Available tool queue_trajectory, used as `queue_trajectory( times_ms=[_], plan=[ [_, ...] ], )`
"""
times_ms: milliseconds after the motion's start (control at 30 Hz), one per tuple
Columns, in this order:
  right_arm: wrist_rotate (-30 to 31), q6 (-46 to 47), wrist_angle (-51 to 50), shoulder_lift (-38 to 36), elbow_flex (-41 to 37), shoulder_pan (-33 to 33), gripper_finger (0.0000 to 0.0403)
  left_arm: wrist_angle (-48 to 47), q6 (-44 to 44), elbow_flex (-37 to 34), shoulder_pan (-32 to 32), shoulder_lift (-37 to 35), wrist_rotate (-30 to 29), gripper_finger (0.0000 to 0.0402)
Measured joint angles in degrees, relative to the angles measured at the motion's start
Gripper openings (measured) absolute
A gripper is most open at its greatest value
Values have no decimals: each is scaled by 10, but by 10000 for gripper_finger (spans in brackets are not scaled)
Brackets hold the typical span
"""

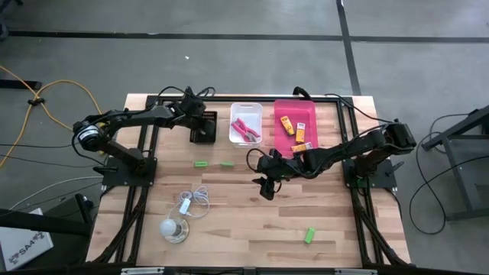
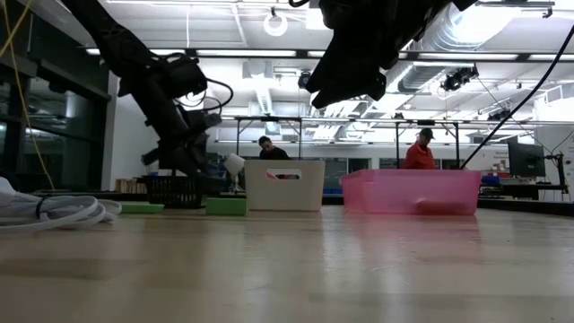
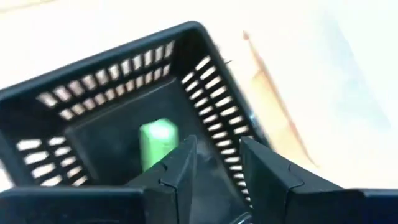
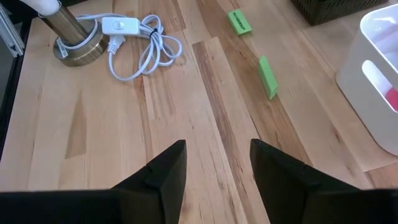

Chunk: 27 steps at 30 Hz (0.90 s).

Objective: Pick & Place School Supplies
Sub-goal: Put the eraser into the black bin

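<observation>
My left gripper (image 3: 217,167) is open above the black slotted basket (image 1: 203,127). One green piece (image 3: 157,143) lies on the basket's floor, apart from the fingers. My right gripper (image 4: 217,167) hovers open over bare table (image 1: 266,186), near the table's middle. Two green pieces (image 4: 239,23) (image 4: 267,76), one flat and one on its edge, sit on the wood ahead of it, also in the high view (image 1: 200,163) (image 1: 227,163). A third green piece (image 1: 309,234) lies near the near edge. Pink-handled pliers (image 1: 246,130) lie in the white bin (image 1: 235,111). Yellow-orange packets (image 1: 300,134) lie in the pink tray (image 1: 284,107).
A coiled white cord with a switch (image 1: 192,200) and a round lamp base (image 1: 174,229) lie on the near left part of the table. The black basket, white bin and pink tray stand in a row along the far side. People stand in the room behind (image 2: 418,148).
</observation>
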Motion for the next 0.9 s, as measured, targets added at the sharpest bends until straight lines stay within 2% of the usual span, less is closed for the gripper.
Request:
queue_trajectory(
  times_ms=[233,400,567,633,700,800,900],
  plan=[
    [0,0,0,0,0,0,166,8,16,2,0,-4,14,122],
    [0,0,0,0,0,0,166,5,38,2,0,-36,30,122],
    [0,0,0,0,0,0,166,-15,104,3,-13,-95,89,122],
    [0,0,0,0,0,0,166,-38,155,3,-34,-118,129,122],
    [0,-1,0,1,0,0,166,-55,198,3,-68,-136,145,122],
    [0,-2,2,7,0,0,166,-64,235,3,-134,-153,127,122],
    [0,-2,10,14,0,0,166,-62,260,3,-207,-155,79,122]
  ],
)
